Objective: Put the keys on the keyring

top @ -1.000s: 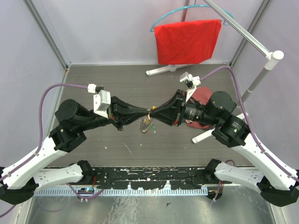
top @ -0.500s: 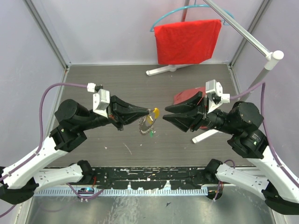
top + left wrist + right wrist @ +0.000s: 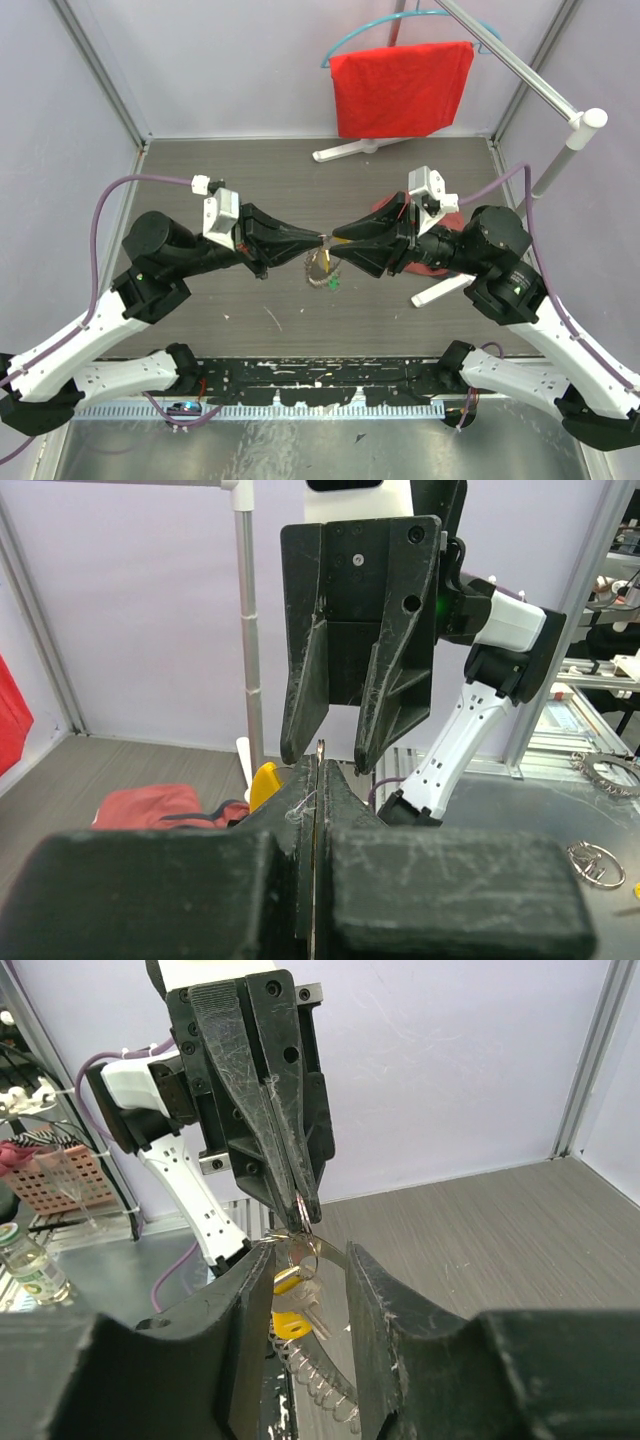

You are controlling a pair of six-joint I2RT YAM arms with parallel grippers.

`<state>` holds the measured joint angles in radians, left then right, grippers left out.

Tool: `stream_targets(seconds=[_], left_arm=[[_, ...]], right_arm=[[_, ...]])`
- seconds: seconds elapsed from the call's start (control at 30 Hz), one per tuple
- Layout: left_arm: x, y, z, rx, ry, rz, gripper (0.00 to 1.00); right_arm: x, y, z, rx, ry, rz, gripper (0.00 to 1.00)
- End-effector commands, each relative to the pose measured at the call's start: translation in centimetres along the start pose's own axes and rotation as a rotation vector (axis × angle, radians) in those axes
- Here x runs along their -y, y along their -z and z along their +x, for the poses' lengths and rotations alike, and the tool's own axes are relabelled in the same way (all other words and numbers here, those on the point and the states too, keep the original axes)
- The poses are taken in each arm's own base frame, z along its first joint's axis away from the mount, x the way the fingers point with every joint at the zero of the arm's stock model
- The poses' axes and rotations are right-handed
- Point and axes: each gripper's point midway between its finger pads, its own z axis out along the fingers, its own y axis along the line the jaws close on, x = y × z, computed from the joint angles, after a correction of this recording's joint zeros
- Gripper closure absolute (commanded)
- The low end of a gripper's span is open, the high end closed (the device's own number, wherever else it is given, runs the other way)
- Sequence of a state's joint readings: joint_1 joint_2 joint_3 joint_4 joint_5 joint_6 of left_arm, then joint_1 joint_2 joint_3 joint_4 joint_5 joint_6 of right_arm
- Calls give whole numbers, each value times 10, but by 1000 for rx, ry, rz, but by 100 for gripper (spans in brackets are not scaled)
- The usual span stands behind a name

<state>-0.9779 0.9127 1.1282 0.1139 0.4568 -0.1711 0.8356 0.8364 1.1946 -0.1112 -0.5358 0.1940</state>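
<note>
My left gripper [image 3: 322, 238] is shut on the thin metal keyring [image 3: 301, 1221], holding it above the table. In the left wrist view the ring's edge [image 3: 319, 755] shows between the closed fingers. From the ring hang a silver key with a yellow head [image 3: 286, 1281], a second yellow piece [image 3: 291, 1326] and a coiled grey chain [image 3: 311, 1376]. In the top view this bunch [image 3: 320, 265] dangles under the fingertips, with a green bit [image 3: 333, 284] at its bottom. My right gripper [image 3: 336, 241] faces the left one tip to tip. It is open, one finger on each side of the hanging key.
A red cloth on a teal hanger [image 3: 400, 85] hangs from a white rack [image 3: 520, 70] at the back. Another red cloth [image 3: 432, 205] lies under the right arm beside the rack's foot [image 3: 440, 290]. A spare ring [image 3: 590, 865] lies on the near ledge.
The right gripper let go at the ring, drew back to the right with its jaws opening, then came in again to the left gripper's tip. The left gripper kept hold of the ring.
</note>
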Motion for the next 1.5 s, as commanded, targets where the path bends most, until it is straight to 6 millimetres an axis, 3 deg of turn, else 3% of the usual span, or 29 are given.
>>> stream_targets(seconds=[0.0, 0.57, 0.8, 1.0, 1.23, 1.47], left_arm=[[5, -2, -11, 48, -8, 25, 100], [6, -3, -10, 45, -5, 30, 100], [5, -3, -8, 40, -4, 28, 100], [8, -2, -6, 29, 0, 45, 100], [27, 1, -3, -2, 5, 148, 73], [24, 3, 6, -66, 9, 131, 64]], right_arm=[[-9, -2, -18, 64, 30, -46, 61], [-8, -8, -12, 47, 14, -69, 74], [-9, -10, -13, 47, 17, -75, 97], [-9, -7, -15, 50, 27, -65, 99], [-10, 2, -18, 28, 70, -47, 99], [-15, 8, -14, -27, 103, -61, 99]])
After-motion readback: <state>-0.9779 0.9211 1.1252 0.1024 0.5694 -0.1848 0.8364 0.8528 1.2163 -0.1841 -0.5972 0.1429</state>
